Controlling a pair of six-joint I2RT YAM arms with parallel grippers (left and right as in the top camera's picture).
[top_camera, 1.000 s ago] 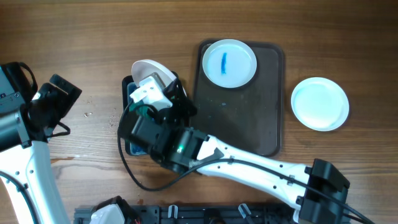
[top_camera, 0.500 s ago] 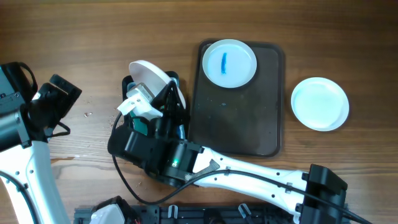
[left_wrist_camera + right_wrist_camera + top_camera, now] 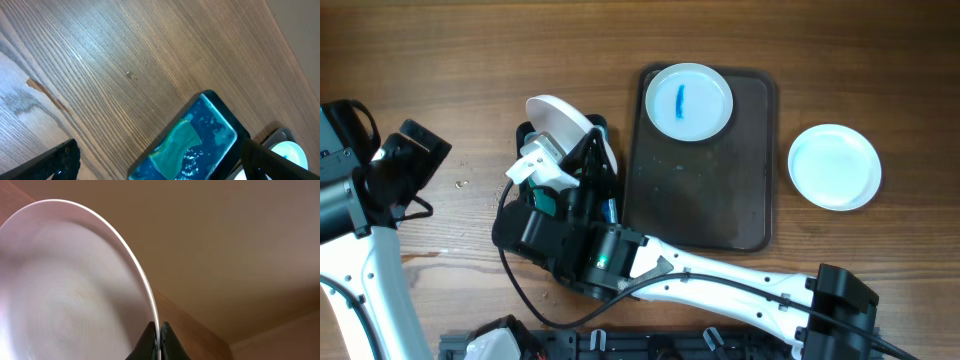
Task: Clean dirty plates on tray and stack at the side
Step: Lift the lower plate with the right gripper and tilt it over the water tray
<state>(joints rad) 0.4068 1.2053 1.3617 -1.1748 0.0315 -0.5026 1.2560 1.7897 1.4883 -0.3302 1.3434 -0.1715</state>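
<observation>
My right gripper (image 3: 592, 152) is shut on the rim of a white plate (image 3: 560, 118) and holds it tilted on edge above the small black tray. In the right wrist view the fingers (image 3: 160, 330) pinch the thin rim of this plate (image 3: 65, 290). A second plate (image 3: 690, 100) with a blue smear lies at the far end of the dark brown tray (image 3: 710, 210). A third plate (image 3: 835, 167) with a faint bluish film lies on the table right of the tray. My left gripper (image 3: 415, 150) is open and empty over bare wood at the left; its fingers (image 3: 160, 147) are spread wide.
A small black tray of blue liquid (image 3: 215, 125) with a green sponge (image 3: 175, 147) sits left of the brown tray, mostly hidden under my right arm in the overhead view (image 3: 610, 212). The right arm (image 3: 720, 275) stretches across the table's near side.
My right gripper shifted a little to the left and up with the plate, which now stands more on edge. The left arm has not moved.
</observation>
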